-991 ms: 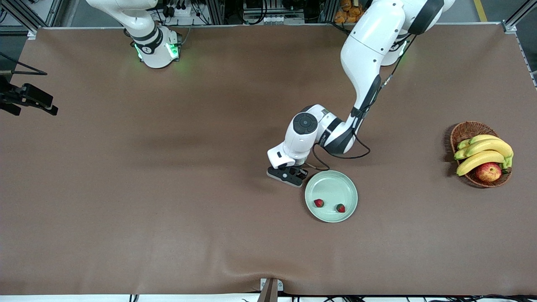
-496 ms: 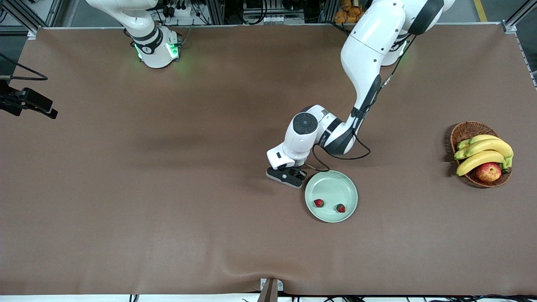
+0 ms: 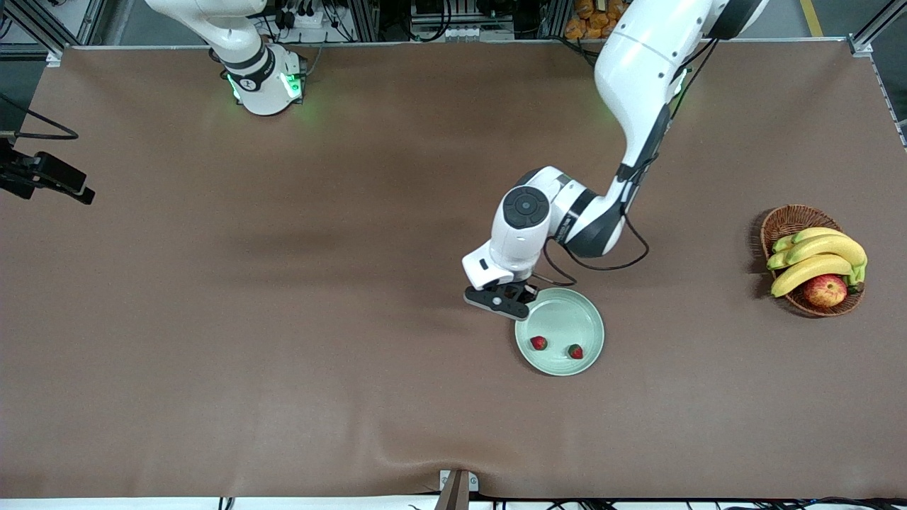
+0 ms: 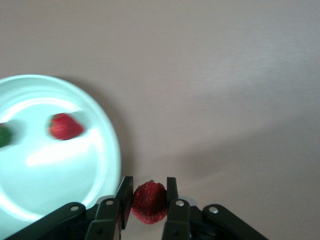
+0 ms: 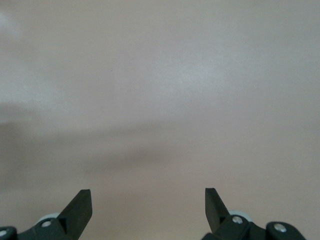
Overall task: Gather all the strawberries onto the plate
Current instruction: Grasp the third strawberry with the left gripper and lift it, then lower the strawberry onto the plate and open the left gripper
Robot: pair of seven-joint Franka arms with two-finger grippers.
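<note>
Left hand [image 4: 149, 200] is pinching a strawberry [image 4: 149, 202] between its fingers [image 4: 124, 195], hanging over the tabletop [image 3: 283, 319] right at the rim of the mint-green plate [image 3: 582, 317], at about 10 o'clock of the plate in the front view. In that view the left hand [image 3: 511, 296] is overlapping the plate's edge. Two more strawberries are lying on the plate, one [image 3: 538, 343] toward the right arm's end, the other [image 3: 575, 351] beside it toward the left arm's end, both in the half nearer the front camera. Right hand [image 5: 148, 202] is waiting with its fingers spread wide, holding nothing, over bare tabletop; in the front view it is sitting at the 9 o'clock edge of the frame. A wicker basket [image 3: 786, 219] with bananas [image 3: 815, 256] and an apple [image 3: 825, 290] is sitting at the left arm's end, well apart from the plate.
</note>
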